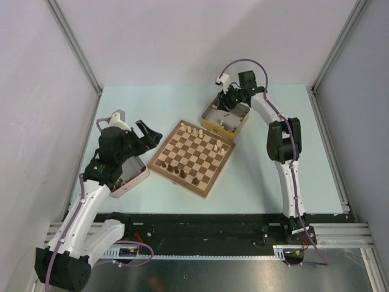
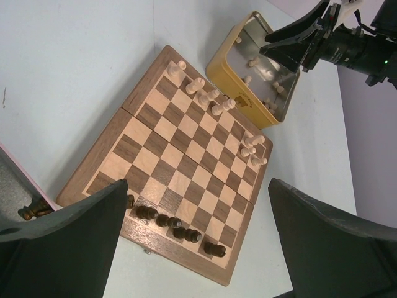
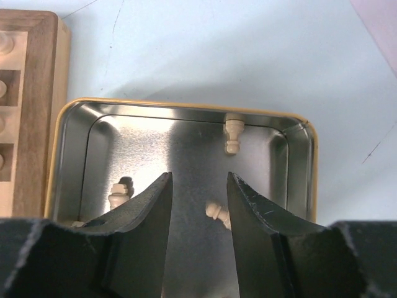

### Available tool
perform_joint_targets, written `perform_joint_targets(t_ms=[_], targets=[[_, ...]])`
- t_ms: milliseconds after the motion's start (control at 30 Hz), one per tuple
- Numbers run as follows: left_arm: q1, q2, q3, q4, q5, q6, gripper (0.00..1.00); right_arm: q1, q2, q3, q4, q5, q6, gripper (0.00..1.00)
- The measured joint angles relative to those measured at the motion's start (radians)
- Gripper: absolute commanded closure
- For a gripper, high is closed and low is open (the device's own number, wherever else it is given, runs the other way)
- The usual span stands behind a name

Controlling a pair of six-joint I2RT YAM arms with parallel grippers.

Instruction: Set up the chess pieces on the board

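**Robot laboratory test cell.** Two arms (image 1: 284,146) are bolted to an aluminium rail (image 1: 340,232), with loose cables (image 1: 143,246) at their bases. Ahead of them lies a pale-blue table (image 1: 182,103), enclosed beyond and beside them by blank panels (image 1: 200,36) in metal framing (image 1: 75,45).

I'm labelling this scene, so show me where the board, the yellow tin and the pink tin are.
board (image 1: 193,159): top external view, bare middle squares.
yellow tin (image 3: 186,103): right wrist view, far rim.
pink tin (image 1: 137,179): top external view, near rim beside the left arm.
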Motion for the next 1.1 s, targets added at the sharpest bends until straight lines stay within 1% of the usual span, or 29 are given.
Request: perform_joint_targets(t_ms=[167,300,600,733,933,1000,1100], targets=[[0.0,0.0,0.0,0.0,0.0,-0.018,0.0,0.0,0.016,-0.003,0.045,-0.018,-0.078,0.55],[0.0,0.0,0.0,0.0,0.0,-0.02,0.0,-0.002,0.04,-0.004,0.078,-0.027,-0.118,0.5],[0.0,-0.015,0.0,0.001,-0.001,-0.028,0.0,-0.004,0.076,-0.006,0.128,-0.042,-0.179,0.5],[0.0,-0.015,0.0,0.002,-0.001,-0.028,0.0,-0.004,0.102,0.014,0.135,-0.05,-0.192,0.52],[0.0,-0.014,0.0,0.002,-0.001,-0.027,0.0,0.003,0.149,0.053,0.136,-0.047,-0.225,0.59],[0.0,-0.014,0.0,0.002,-0.001,-0.028,0.0,0.004,0.16,0.061,0.137,-0.04,-0.233,0.61],[0.0,-0.012,0.0,0.002,-0.001,-0.028,0.0,0.008,0.18,0.078,0.139,-0.028,-0.243,0.67]])
